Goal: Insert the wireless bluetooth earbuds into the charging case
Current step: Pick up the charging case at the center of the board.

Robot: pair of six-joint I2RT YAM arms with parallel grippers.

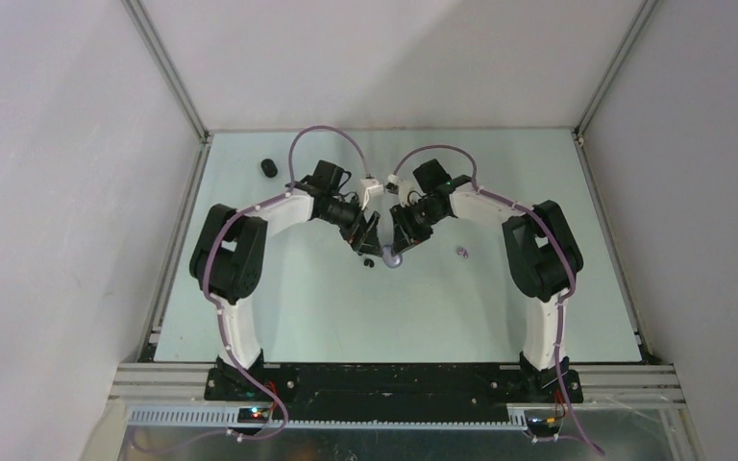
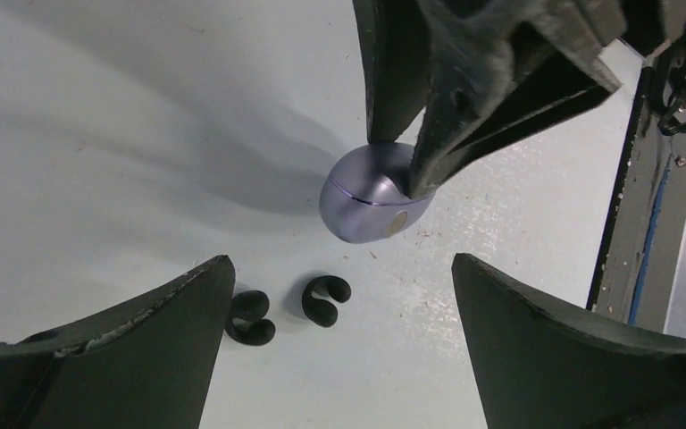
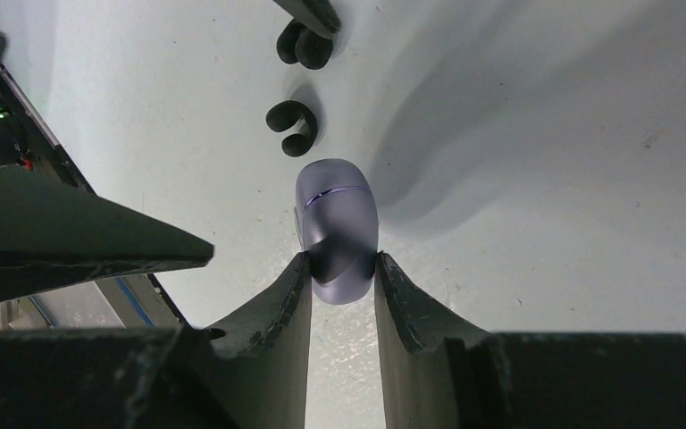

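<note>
A closed pale purple charging case is held above the table, also seen in the top view and the left wrist view. My right gripper is shut on its near end. Two glossy black earbuds lie on the table just left of the case; the right wrist view shows them too. My left gripper is open and empty, just above them, with one bud close to its left finger. A small pale purple earbud lies to the right of the grippers.
A small black rounded object sits at the far left of the table. The table is walled on three sides. Both arms reach in from the near edge and meet at the middle.
</note>
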